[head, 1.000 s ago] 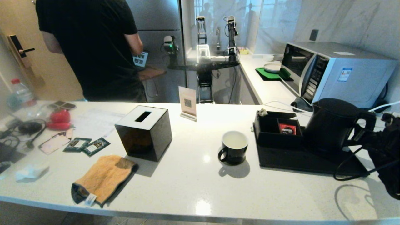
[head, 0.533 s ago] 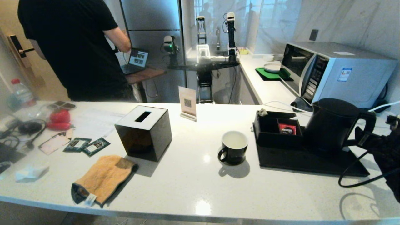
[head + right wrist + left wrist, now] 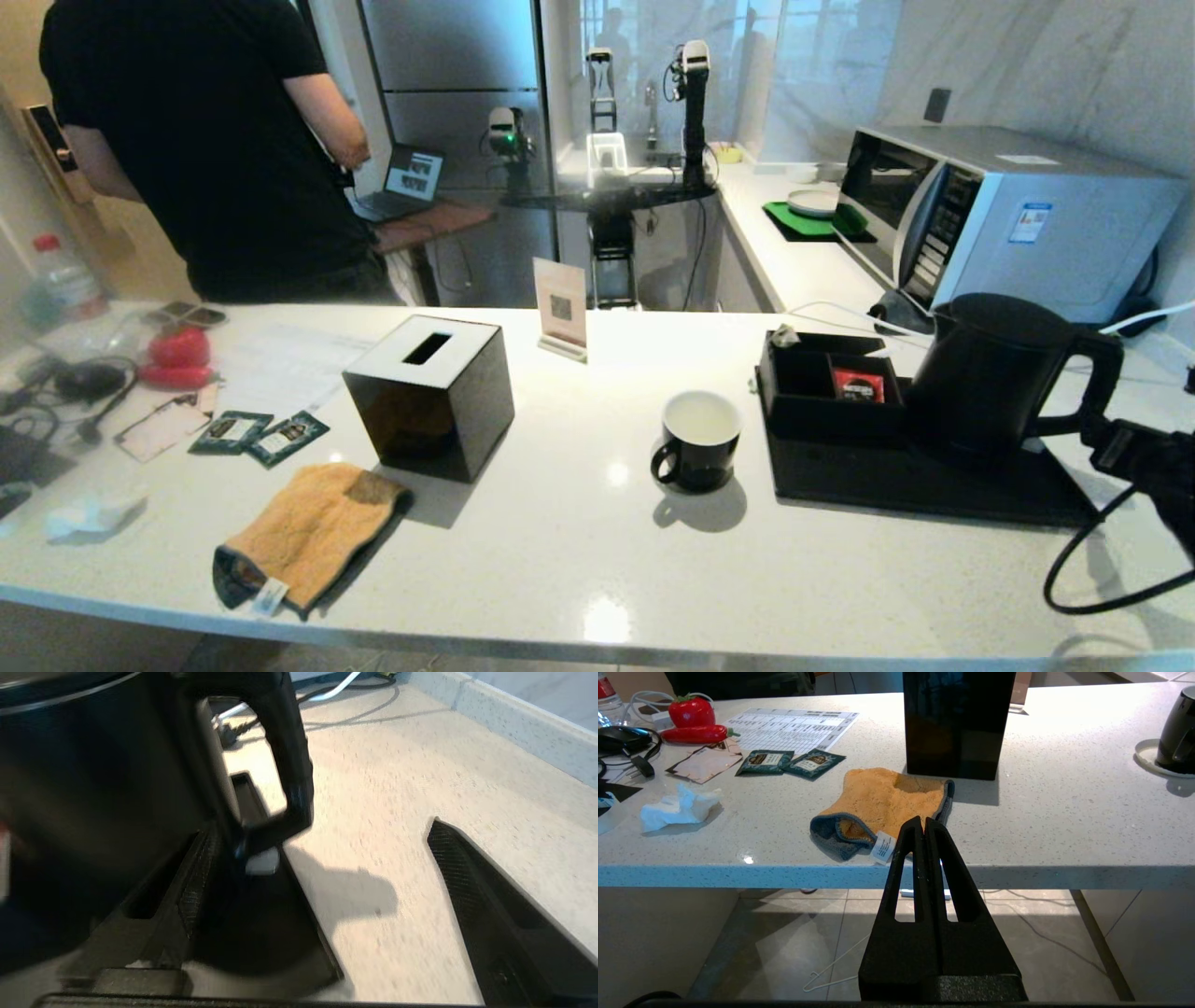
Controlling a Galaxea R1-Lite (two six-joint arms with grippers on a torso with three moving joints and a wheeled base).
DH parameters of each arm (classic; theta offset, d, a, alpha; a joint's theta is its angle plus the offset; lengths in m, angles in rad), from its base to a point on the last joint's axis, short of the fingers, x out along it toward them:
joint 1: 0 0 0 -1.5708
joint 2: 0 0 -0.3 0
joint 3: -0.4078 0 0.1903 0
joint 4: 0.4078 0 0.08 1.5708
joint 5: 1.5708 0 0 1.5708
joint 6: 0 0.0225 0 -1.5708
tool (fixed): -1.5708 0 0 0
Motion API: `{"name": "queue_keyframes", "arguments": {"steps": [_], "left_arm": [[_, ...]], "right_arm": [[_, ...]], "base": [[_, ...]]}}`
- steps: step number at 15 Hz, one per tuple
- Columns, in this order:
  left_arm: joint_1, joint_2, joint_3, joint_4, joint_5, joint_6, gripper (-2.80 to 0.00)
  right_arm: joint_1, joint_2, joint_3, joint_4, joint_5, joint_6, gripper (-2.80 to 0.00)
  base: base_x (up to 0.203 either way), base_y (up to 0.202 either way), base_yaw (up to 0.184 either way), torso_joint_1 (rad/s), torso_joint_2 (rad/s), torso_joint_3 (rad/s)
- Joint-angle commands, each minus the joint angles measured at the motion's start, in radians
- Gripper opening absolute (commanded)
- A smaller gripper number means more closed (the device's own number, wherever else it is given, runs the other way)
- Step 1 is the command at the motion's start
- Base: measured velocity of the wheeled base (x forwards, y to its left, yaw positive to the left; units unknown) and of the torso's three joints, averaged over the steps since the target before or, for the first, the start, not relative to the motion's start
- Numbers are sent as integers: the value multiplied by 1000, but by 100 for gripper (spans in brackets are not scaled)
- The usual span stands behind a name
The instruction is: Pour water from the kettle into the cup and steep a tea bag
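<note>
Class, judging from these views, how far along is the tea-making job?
Done: the kettle stands on the black tray, released. In hand: nothing; the right gripper is open beside the kettle's handle, the left gripper shut, parked above counter height. Left: no tea bag shows in the cup.

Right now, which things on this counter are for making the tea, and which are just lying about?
For the tea:
- kettle on the black tray
- cup
- right end effector, open beside the kettle's handle

Lying about:
- tissue box
- orange cloth
- two green packets
- red peppers
- microwave
</note>
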Motion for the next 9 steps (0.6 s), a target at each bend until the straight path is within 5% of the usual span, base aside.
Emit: {"name": "queue_keyframes", "arguments": {"steps": [1, 6, 9], "left_arm": [[1, 1, 0, 0, 0, 0, -280], [1, 0, 0, 0, 0, 0, -280], [1, 1, 0, 0, 0, 0, -280]], "right_arm": [[0, -69, 54, -9, 15, -4, -280], [0, -173, 114, 43, 86, -20, -280], [1, -247, 148, 103, 195, -52, -280]], "base": [[0, 0, 0, 0, 0, 0], [0, 0, 0, 0, 0, 0], [0, 0, 0, 0, 0, 0]]}}
